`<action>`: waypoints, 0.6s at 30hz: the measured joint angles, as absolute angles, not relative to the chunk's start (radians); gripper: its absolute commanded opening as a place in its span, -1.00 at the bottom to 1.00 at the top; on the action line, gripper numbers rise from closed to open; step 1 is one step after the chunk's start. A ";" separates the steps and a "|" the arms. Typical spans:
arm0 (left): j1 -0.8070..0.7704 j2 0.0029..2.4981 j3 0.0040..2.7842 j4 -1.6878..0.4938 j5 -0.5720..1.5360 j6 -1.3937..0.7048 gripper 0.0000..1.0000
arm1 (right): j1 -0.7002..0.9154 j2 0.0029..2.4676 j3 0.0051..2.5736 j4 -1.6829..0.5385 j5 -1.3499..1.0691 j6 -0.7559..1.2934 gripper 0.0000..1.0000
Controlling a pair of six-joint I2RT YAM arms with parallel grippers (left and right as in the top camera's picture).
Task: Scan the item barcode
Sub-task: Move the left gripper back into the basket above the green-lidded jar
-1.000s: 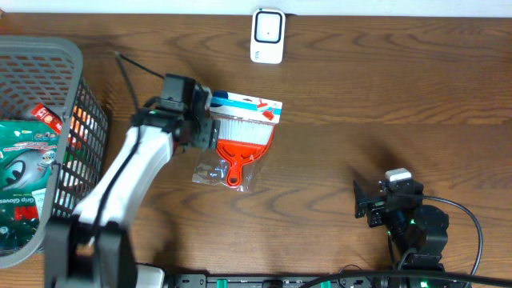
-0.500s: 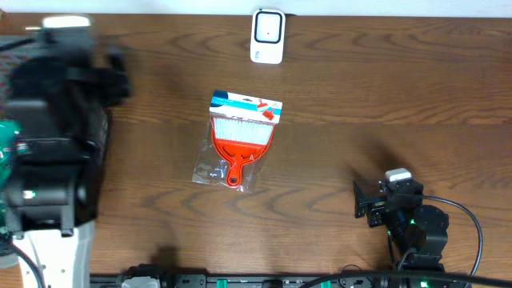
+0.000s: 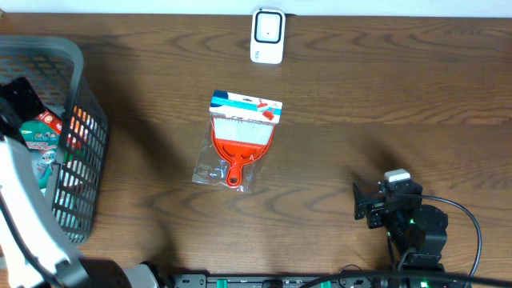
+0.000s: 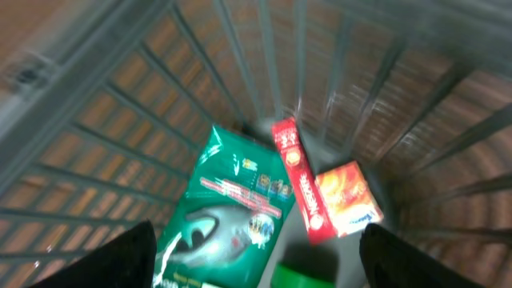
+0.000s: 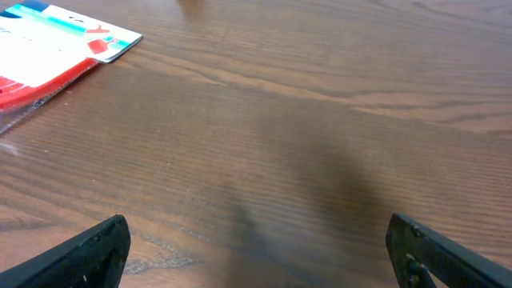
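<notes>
A red dustpan-and-brush pack (image 3: 238, 140) with a white and blue header card lies flat mid-table; its card end shows in the right wrist view (image 5: 56, 40). The white scanner (image 3: 267, 35) stands at the far edge. My left gripper (image 4: 256, 256) hangs open over the grey basket (image 3: 48, 50), with nothing between its fingers. Below it lie a green pouch (image 4: 228, 216), a red box (image 4: 300, 188), an orange box (image 4: 348, 196) and a green lid (image 4: 308, 276). My right gripper (image 5: 256, 240) is open and empty above bare wood, right of the pack.
The basket's grid walls (image 4: 240, 64) surround the left gripper's view. My left arm (image 3: 20, 200) stretches along the table's left edge. The right arm's base and cable (image 3: 416, 228) sit at the front right.
My left arm has swung left, away from the pack's edge, to above the basket. The pack lies where it was. The right arm has not moved.
</notes>
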State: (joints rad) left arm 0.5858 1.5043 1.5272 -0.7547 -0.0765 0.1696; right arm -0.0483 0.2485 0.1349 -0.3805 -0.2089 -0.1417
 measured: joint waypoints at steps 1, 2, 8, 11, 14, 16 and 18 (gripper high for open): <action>0.588 1.529 1.530 -0.771 -0.073 0.179 0.62 | -0.048 0.249 0.135 -0.381 -0.209 -0.142 0.99; 0.588 1.560 1.533 -0.794 -0.070 0.191 0.62 | -0.048 0.249 0.135 -0.382 -0.209 -0.142 0.99; 0.587 1.726 1.534 -0.895 -0.051 0.220 0.62 | -0.048 0.249 0.135 -0.385 -0.209 -0.142 0.99; 0.587 1.786 1.534 -0.936 -0.048 0.226 0.62 | -0.048 0.249 0.135 -0.385 -0.209 -0.142 0.99; 0.587 1.816 1.534 -0.974 -0.046 0.233 0.62 | -0.048 0.249 0.135 -0.385 -0.209 -0.141 0.98; 0.587 1.822 1.534 -0.993 -0.046 0.234 0.62 | -0.048 0.249 0.135 -0.385 -0.209 -0.142 0.98; 0.587 1.822 1.534 -1.007 -0.043 0.235 0.62 | -0.048 0.249 0.135 -0.385 -0.209 -0.141 0.98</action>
